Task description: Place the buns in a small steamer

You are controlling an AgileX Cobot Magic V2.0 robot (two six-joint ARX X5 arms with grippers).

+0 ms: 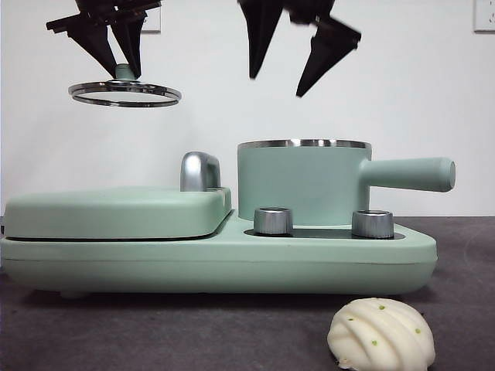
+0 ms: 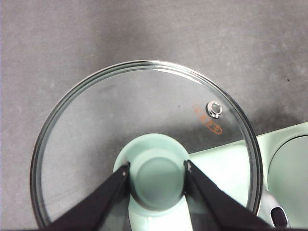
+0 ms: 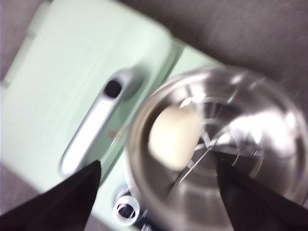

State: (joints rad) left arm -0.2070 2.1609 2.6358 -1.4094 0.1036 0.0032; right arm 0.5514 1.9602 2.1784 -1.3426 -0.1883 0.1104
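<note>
A smooth cream bun [image 3: 174, 137] lies inside the small steamer [image 1: 302, 182], resting on the shiny steel floor of the pot; the right wrist view shows it blurred, off to one side of the middle. The steamer is a mint-green round pot with a steel rim and a long straight handle [image 1: 410, 174] pointing away to one side. It has no lid on and stands on the mint-green cooker base [image 1: 216, 259], behind two steel knobs [image 1: 273, 220]. Beside it on the same base lies the flat green grill plate [image 1: 116, 210], closed, with a steel handle [image 1: 199, 171].

The second bun, a round pleated bun [image 1: 381, 337] with small green specks, sits on the dark table [image 1: 155, 332] in front of the base, apart from it.

The right gripper [image 1: 290, 73] hangs above the open pot with its jaws spread wide and nothing between them. The left gripper [image 2: 158, 171] is clamped on the green knob [image 2: 157, 177] of the glass lid [image 2: 96, 134], holding the lid level in the air, high above the grill plate.
</note>
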